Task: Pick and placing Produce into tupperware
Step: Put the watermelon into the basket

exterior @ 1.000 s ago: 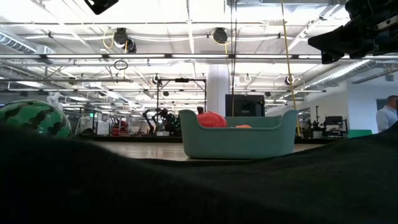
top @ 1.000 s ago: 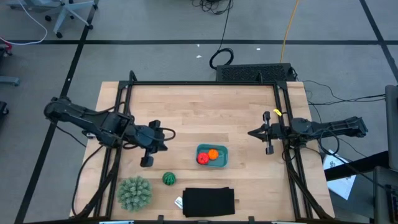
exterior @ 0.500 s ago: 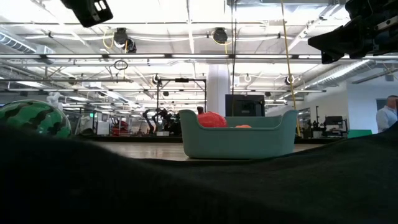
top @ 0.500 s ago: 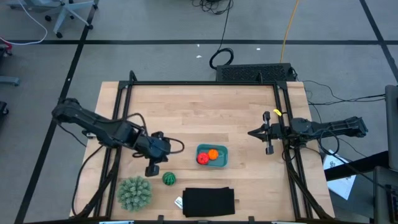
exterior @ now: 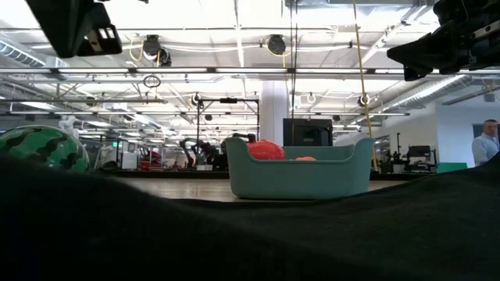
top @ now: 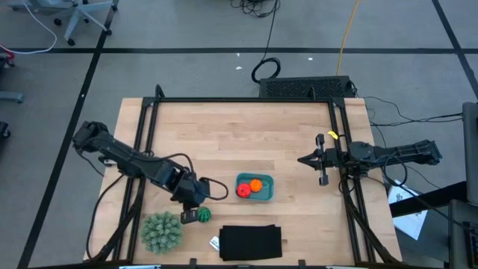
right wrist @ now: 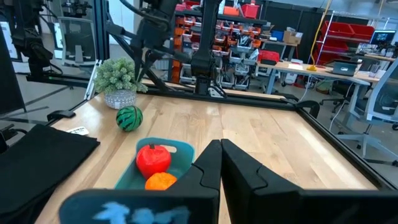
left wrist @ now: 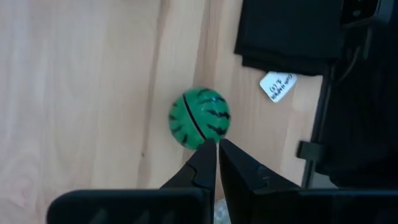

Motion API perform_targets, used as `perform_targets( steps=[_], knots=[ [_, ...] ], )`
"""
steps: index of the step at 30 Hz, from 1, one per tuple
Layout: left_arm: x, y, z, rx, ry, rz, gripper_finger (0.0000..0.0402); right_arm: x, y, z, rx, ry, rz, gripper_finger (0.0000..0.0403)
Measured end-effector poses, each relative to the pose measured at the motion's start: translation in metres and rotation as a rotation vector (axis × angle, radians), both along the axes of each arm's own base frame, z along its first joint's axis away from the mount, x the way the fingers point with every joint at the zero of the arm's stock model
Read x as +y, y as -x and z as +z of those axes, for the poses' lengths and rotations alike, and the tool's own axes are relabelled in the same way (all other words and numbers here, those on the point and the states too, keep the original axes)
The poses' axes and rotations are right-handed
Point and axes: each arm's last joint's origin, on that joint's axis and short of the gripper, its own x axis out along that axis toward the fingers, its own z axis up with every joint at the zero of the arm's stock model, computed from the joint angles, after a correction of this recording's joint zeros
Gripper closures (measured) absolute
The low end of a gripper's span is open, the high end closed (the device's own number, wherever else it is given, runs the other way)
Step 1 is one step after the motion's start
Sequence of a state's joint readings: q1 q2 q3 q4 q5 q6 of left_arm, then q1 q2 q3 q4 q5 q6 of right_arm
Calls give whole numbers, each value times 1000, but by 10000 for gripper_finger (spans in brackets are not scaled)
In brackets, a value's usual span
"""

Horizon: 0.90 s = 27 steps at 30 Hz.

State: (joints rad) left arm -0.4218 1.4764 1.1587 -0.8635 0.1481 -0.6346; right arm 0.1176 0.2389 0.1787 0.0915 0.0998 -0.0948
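Note:
The teal tupperware [top: 263,195] stands near the table's middle with the red fruit [top: 243,191] and the orange ball [top: 256,184] inside it; the low view shows both over its wall [exterior: 299,176]. The dark green striped ball [top: 203,215] rests on the wood to its left, toward the near edge. My left gripper [top: 190,216] hovers, shut, just left of that ball; in its wrist view the shut fingertips [left wrist: 217,148] point at the ball [left wrist: 199,118]. The low view shows this gripper [exterior: 70,27] well above the table. My right gripper [top: 302,161] waits, shut, at the right side.
A large pale green potted plant [top: 161,232] sits close to the left of the striped ball, near the near edge. A flat black rectangle [top: 251,242] with a white tag [top: 214,243] lies just right of it. Bare wood lies toward the far edge.
My left gripper has travelled toward the table's near edge, from left of the tupperware to a spot beside the striped ball, staying shut. The produce and the tupperware have kept their places.

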Motion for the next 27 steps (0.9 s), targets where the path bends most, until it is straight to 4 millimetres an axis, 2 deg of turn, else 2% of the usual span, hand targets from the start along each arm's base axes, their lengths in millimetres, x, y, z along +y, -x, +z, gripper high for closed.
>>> perform_targets(
  steps=[6,12,15,20,27],
  knots=[
    [-2,0,-1,8,9,-11,380,0,0,0,1,0,1,403],
    [-8,-2,10,-50,15,-82,378,0,0,0,3,0,0,403],
    [-14,-6,20,-112,63,-120,358,0,0,-1,6,0,0,403],
    [-21,-9,28,-168,131,-154,276,0,0,-1,7,0,0,403],
    [-20,-9,28,-157,140,-130,118,0,0,-1,7,0,0,403]
  ],
)
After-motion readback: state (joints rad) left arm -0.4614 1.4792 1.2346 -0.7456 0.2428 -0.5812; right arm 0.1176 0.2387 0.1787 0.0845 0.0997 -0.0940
